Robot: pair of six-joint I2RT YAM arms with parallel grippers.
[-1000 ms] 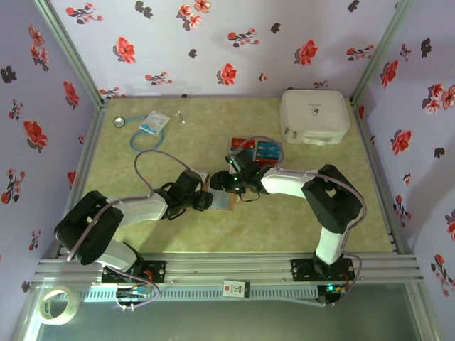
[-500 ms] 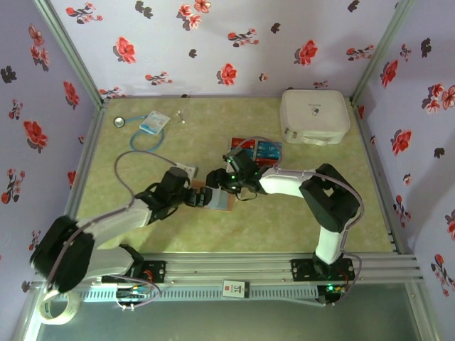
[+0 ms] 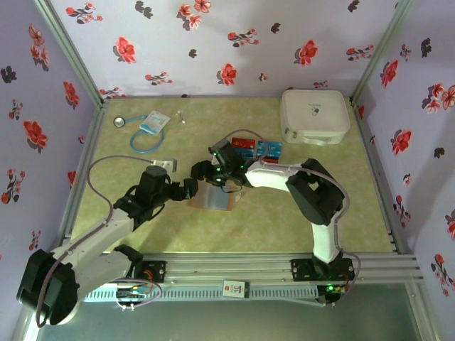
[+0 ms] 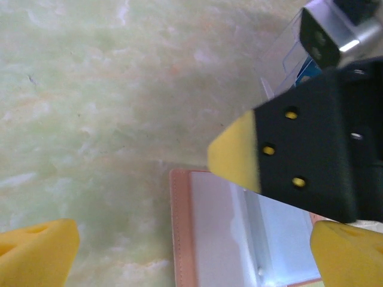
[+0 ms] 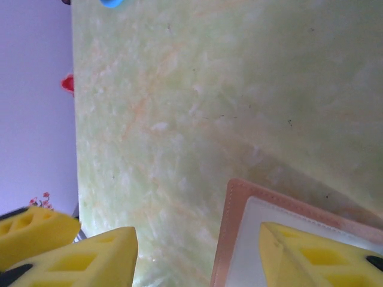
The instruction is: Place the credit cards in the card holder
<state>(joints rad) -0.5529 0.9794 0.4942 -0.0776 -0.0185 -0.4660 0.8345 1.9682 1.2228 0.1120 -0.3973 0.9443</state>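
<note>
One card holder [image 3: 217,200] lies opened flat at the middle of the top view with its inner side up, just below both my claws. My left claw [image 4: 191,236] is spread wide over its pink stitched edge and holds nothing. My right claw [image 5: 197,233] is about half spread above the holder's upper left corner, one pad over the clear pocket and the other over bare table [image 3: 284,220]. I see nothing pinched between them. I judge the holder light, soft and floppy, with slick plastic pockets, so it would slide or fold if pushed. I would pin one flap down and take it by the stitched rim. The credit cards [image 3: 254,148] sit spread out side by side just right of and above centre in the top view, close behind my right wrist and well clear of the holder. They look thin, stiff, light and slippery. Lying flat they offer no lip, so I would pinch a card by an overhanging short edge. I can make out red and blue faces, but not a full count. Elsewhere there is one white case [image 3: 314,116] at the upper right and one blue-white packet with a cord [image 3: 152,124] at the upper left.
</note>
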